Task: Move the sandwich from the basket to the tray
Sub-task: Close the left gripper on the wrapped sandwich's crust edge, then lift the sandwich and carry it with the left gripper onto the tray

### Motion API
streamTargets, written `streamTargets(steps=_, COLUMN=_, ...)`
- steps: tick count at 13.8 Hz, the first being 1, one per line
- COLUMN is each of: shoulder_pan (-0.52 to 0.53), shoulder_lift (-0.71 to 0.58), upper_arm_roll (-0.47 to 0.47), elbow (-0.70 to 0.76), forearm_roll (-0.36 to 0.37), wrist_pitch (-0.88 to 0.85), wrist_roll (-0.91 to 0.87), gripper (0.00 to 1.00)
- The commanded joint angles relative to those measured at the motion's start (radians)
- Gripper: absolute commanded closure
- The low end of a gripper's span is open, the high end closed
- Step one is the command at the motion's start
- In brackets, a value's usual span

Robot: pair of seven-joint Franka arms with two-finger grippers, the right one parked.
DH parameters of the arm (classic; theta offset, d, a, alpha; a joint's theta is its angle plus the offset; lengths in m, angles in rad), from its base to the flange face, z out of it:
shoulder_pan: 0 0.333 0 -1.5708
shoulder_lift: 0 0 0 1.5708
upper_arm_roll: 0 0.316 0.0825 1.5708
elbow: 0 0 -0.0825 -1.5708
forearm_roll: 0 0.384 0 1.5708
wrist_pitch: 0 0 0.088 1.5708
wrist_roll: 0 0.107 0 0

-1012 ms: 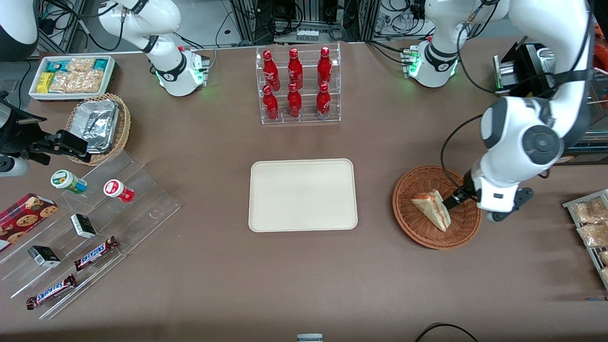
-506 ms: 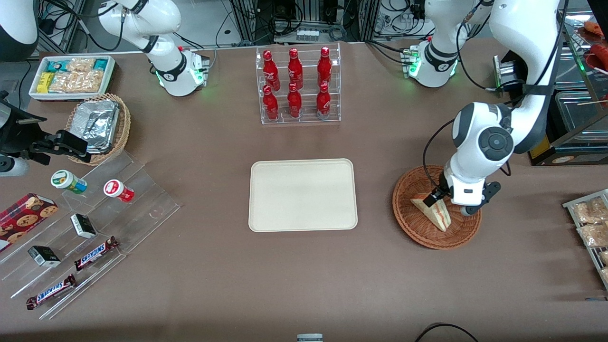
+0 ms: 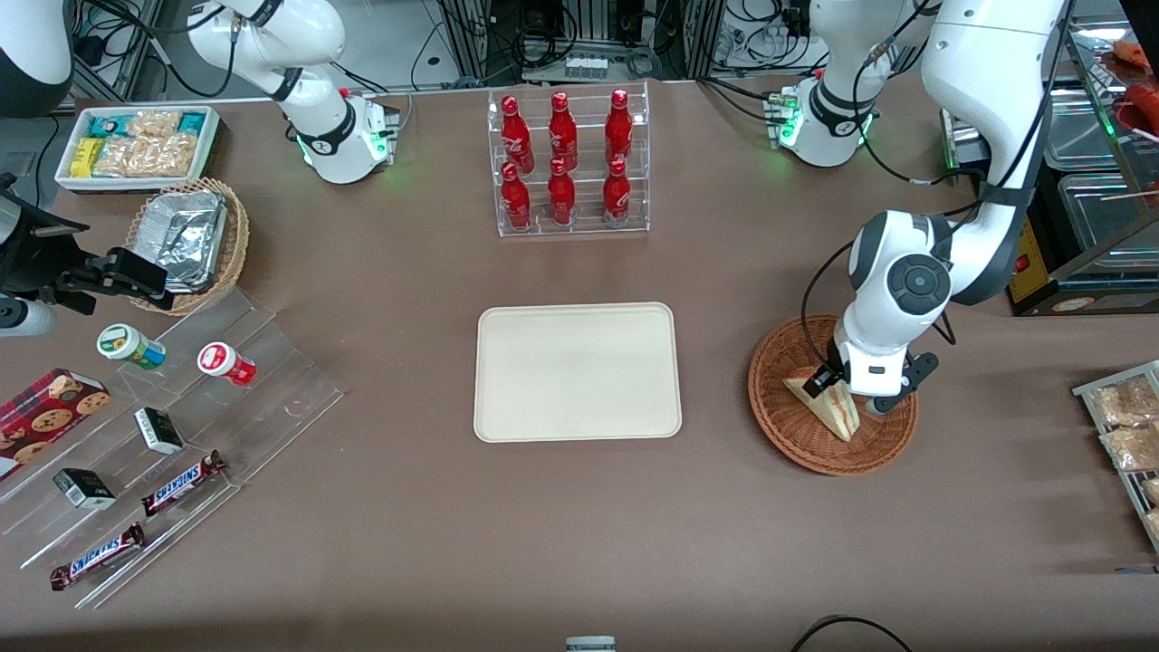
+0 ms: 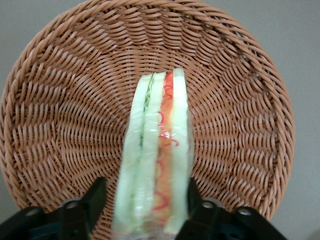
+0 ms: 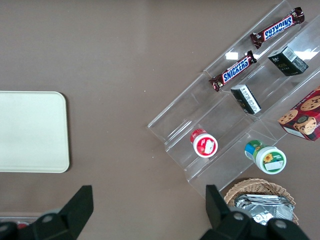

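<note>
Brown tabletop, cable clutter + racks at the edge farthest from front cam. Clear rack w/ 6 red bottles mid-table, farther from cam than the tray. Toward parked arm's end: white snack bin, tan basket w/ foil trays, acrylic steps w/ 2 Snickers bars, small boxes, 2 cups. Wire rack of baked goods at working arm's end.

Change over last 1 s: wrist swung in from basket rim at working arm's end to right over the sandwich, elbow pulled up + in. Last 0.5 s only a small shift toward tray, but approach not finished yet.

Gripper now above basket. Wrist cam: fingers spread, 1 each side of sandwich, wedge standing on edge between them, filling layers facing cam. Slight gap visible on 1 side, so not clamped yet, by the look of it.

Sandwich hasn't moved, same spot on the weave. Tray bare, well apart from basket.

Means: pre-grasp aligned. Next prob lower, close, lift, carry to tray. Risk: soft bread + slick wrap, so squash or slip.
</note>
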Motion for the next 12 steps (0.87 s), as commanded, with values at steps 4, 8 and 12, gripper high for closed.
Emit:
streamTargets(steps=4, shoulder_pan=-0.035, shoulder_lift=-0.047, upper_arm_roll=-0.002, elbow=0.069, forearm_roll=0.071, wrist_pitch=-0.136, wrist_roll=-0.039, gripper=1.00)
streamTargets(steps=8, shoulder_pan=-0.196, shoulder_lift=-0.049, upper_arm_roll=-0.007, elbow=0.329, forearm_roll=0.110, wrist_pitch=-0.556, wrist_roll=-0.008, gripper=1.00)
streamTargets(steps=12, shoulder_pan=-0.405, shoulder_lift=0.060, upper_arm_roll=-0.008, elbow=0.497, forearm_roll=0.098, wrist_pitch=-0.585, wrist_roll=0.012, gripper=1.00)
